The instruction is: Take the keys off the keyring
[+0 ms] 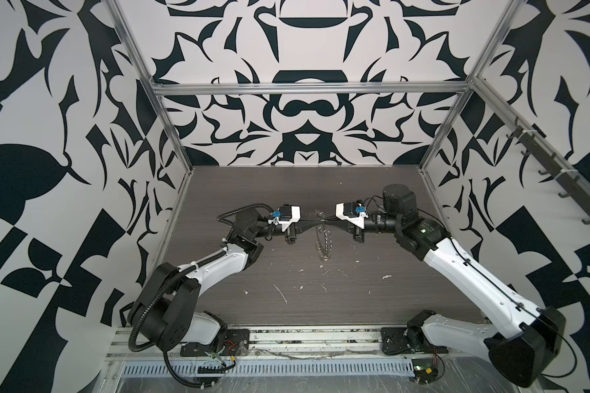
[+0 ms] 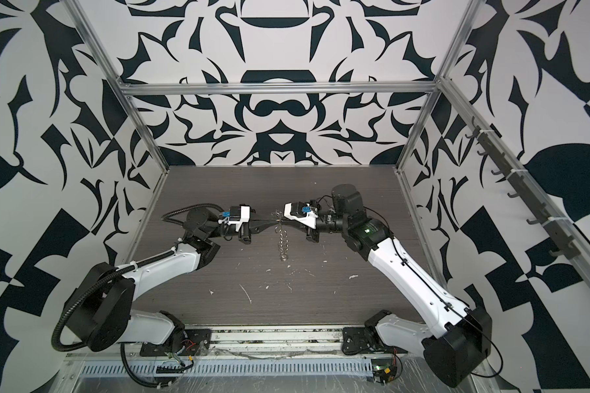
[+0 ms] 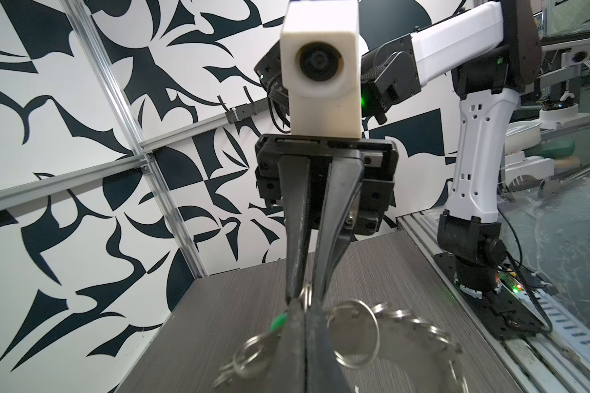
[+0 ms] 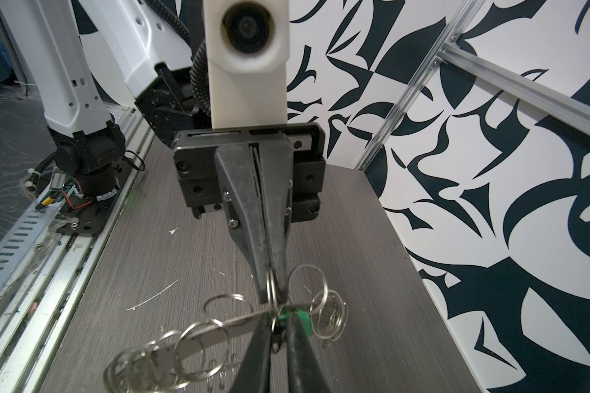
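Midway over the table (image 1: 321, 299), both arms met tip to tip, well clear of the side walls and the front rail. Left gripper (image 4: 271, 294) was clamped on a loop (image 4: 269, 284) at the rim of the keyring (image 1: 324, 243), which hung edge-on in mid-frame. Right gripper (image 3: 302, 296) held its jaws narrow about the green key (image 4: 304, 321); whether they pinched it, I couldn't tell. Bare table lay all round.
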